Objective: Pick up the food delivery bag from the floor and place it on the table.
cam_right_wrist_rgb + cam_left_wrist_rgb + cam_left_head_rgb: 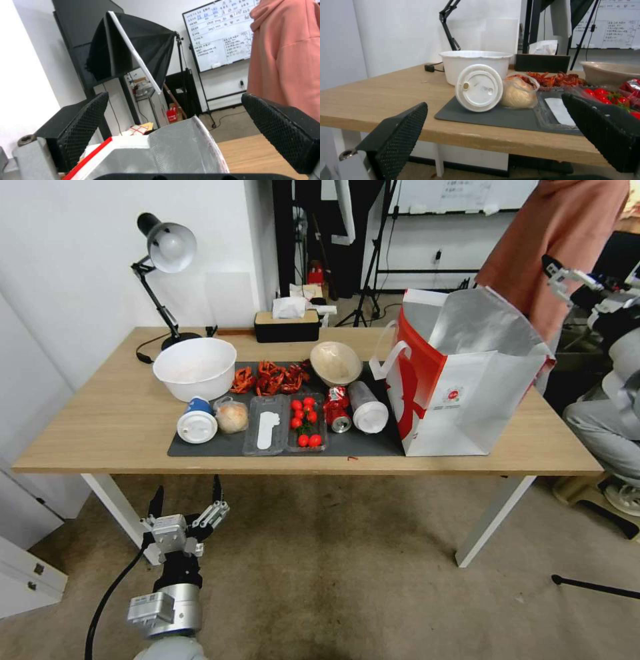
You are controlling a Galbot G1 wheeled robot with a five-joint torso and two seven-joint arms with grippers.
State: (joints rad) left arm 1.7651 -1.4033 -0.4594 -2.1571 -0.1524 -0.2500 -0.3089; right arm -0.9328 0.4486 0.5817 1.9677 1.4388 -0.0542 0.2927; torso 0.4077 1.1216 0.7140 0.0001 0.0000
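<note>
The food delivery bag [460,393], white with red side panels and silver foil lining, stands upright and open at the right end of the table [100,427], partly on the dark grey mat [220,447]. My right gripper [557,273] is open, up high to the near right of the bag and apart from it. In the right wrist view its fingers [175,95] are spread above the bag's foil rim [180,145]. My left gripper [187,500] hangs open and empty over the floor [333,567], below the table's front left edge, facing the table [386,100].
On the mat lie a lidded cup [197,421], crayfish [270,378], a tray of tomatoes [305,421], a red can [337,410] and a beige bowl [335,362]. A white bowl, desk lamp [167,247] and tissue box [287,323] stand behind them.
</note>
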